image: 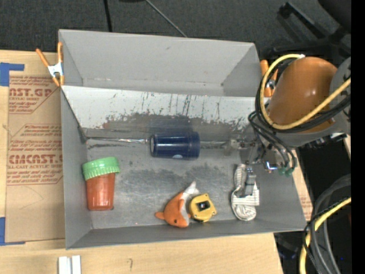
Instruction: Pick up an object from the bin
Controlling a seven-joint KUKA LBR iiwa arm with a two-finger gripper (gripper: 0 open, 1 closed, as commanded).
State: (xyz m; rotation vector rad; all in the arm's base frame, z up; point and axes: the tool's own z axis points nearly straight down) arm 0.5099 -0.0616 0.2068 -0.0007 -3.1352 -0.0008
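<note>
Hovering gripper (247, 178) over white-grey obj (244, 209), bin (159, 67) right; long axis near-far; grip state unclear

Dark grey floor (199, 10), black cable (106, 7) lying across it, pale wooden tabletop (171, 256) below

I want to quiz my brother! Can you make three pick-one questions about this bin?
1. The gripper hangs over:
A) the white thing at the front right
B) a red ball
C) a spoon

2. The orange bottle's lid is:
A) black
B) green
C) purple

3. The blue can is:
A) standing up
B) squashed flat
C) lying on its side

Answers: A, the gripper sits right above the white thing; B, the lid on top is bright green; C, the can's long side rests on the bin floor.
</note>
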